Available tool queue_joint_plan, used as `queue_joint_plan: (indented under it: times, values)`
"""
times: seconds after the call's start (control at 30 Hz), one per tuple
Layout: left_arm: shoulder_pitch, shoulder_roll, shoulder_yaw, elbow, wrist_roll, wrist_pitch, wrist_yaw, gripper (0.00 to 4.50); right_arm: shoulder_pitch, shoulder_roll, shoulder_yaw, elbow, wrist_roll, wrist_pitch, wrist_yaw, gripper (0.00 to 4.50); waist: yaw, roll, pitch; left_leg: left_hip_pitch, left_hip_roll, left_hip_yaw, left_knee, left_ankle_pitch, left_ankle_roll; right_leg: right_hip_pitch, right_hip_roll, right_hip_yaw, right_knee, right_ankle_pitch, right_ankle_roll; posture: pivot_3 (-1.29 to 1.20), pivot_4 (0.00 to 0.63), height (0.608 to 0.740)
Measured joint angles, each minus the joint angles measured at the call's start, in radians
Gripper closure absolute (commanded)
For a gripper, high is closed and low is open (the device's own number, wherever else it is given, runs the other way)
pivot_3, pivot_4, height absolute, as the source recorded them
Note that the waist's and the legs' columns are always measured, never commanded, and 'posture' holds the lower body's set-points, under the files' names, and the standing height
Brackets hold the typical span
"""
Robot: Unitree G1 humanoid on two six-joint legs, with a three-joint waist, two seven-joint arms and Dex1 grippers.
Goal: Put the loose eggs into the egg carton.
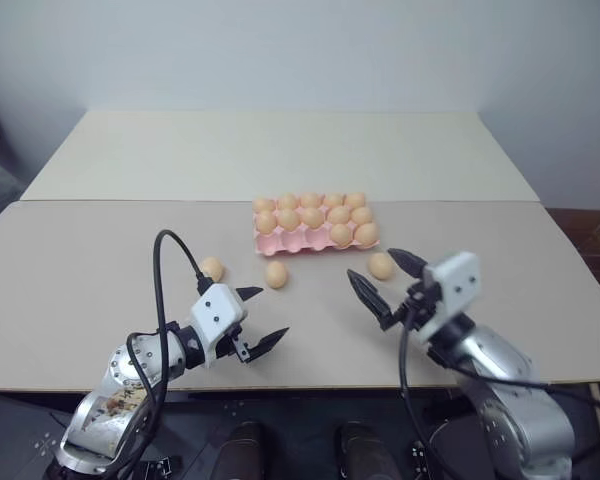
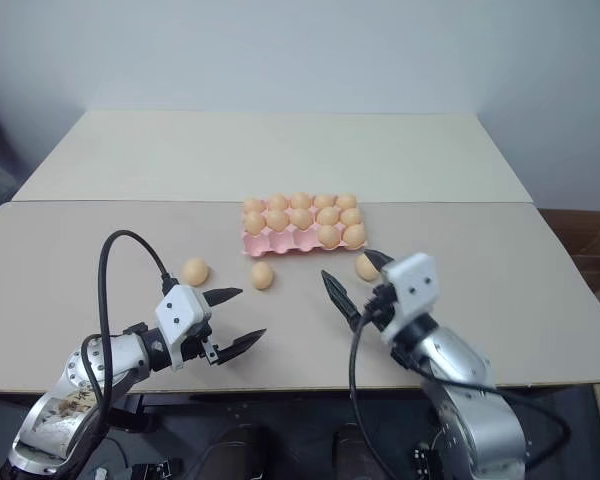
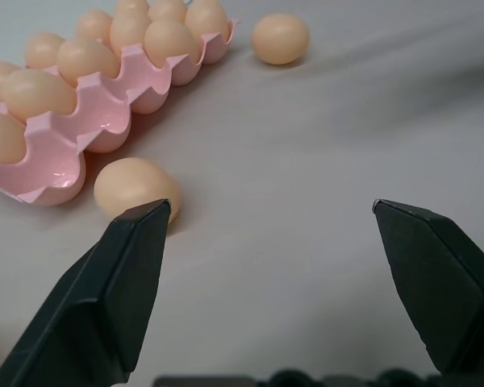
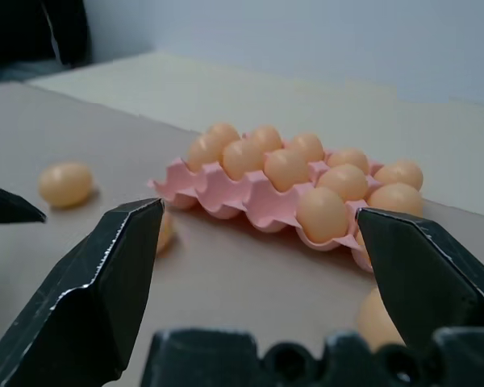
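The pink egg carton (image 1: 280, 242) lies mid-table with several pale orange eggs in it; its near-left cups show bare pink. Three loose eggs rest on the table in front of it: one at the left (image 1: 212, 268), one near the carton's front-left corner (image 1: 276, 274), one at the right (image 1: 381, 265). My left gripper (image 1: 267, 315) hovers open near the front edge, short of the two left eggs. My right gripper (image 1: 371, 262) is open and empty, just short of the right egg. In the left wrist view the middle egg (image 3: 137, 187) sits beside the left finger.
The table's front edge runs close under both grippers. A second, paler table (image 1: 280, 150) adjoins behind the carton. Black cables loop over both arms. In the right wrist view the left gripper's fingertip (image 4: 8, 205) shows at the side.
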State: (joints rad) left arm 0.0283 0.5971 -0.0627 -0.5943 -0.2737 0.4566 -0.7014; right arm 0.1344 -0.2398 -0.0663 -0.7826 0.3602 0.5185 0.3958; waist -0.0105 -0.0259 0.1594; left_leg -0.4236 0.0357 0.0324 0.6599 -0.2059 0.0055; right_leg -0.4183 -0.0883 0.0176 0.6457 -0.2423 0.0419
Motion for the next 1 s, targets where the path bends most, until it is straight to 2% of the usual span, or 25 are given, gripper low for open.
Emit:
queue_joint_plan:
  times: [0.2,0.37,0.5,0.57,0.67,0.87,1.0]
  values:
    - [-0.026,0.001,-0.006,0.020,-0.004,-0.005,-0.025,0.14,0.280,-0.021,-0.017,0.023,-0.050,-0.195,0.036,0.04,-0.002,0.000,0.000,0.000,-0.001,0.001,0.000,0.000,0.000,0.000,-0.001,0.001,-0.002,0.000,0.001,0.00,0.150,0.740]
    - [-0.033,-0.002,-0.028,0.021,-0.004,-0.018,-0.040,0.14,0.328,-0.022,-0.002,0.033,-0.090,-0.233,0.011,0.04,-0.004,0.000,0.000,0.001,0.001,0.001,0.000,0.000,0.000,0.000,0.000,0.001,-0.001,-0.003,0.005,0.00,0.150,0.740]
    - [-0.075,-0.001,-0.064,0.046,0.002,-0.020,-0.049,0.14,0.258,-0.020,0.012,0.045,-0.146,-0.248,-0.037,0.04,0.000,0.000,0.000,0.001,0.000,0.001,0.000,0.000,0.000,0.000,-0.001,0.001,-0.002,-0.003,0.005,0.00,0.150,0.740]
    - [-0.098,0.006,-0.085,0.062,0.008,-0.020,-0.062,0.14,0.219,-0.012,0.005,0.045,-0.145,-0.212,-0.076,0.04,0.000,0.000,0.000,0.000,0.000,0.001,0.000,0.000,0.000,0.000,0.000,0.001,-0.002,0.000,-0.001,0.00,0.150,0.740]
    - [-0.123,0.017,-0.097,0.083,0.022,-0.028,-0.077,0.14,0.176,-0.017,0.000,0.040,-0.140,-0.131,-0.113,0.04,0.000,0.000,0.000,-0.001,0.000,0.001,0.000,0.000,0.000,0.000,0.000,0.001,-0.002,0.000,-0.001,0.00,0.150,0.740]
    - [-0.149,0.024,-0.114,0.105,0.036,-0.042,-0.099,0.14,-0.046,-0.033,0.012,0.021,-0.158,0.155,-0.224,0.04,-0.002,0.000,0.000,0.000,0.000,0.001,0.000,0.000,0.000,0.000,0.000,0.001,0.000,0.001,-0.001,0.00,0.150,0.740]
    - [-0.155,0.024,-0.118,0.111,0.038,-0.043,-0.104,0.14,-0.246,-0.044,0.014,0.053,-0.144,0.369,-0.252,0.04,-0.003,0.000,0.000,-0.001,-0.001,0.001,0.000,0.000,0.000,-0.001,0.000,0.001,0.000,0.001,-0.001,0.00,0.150,0.740]
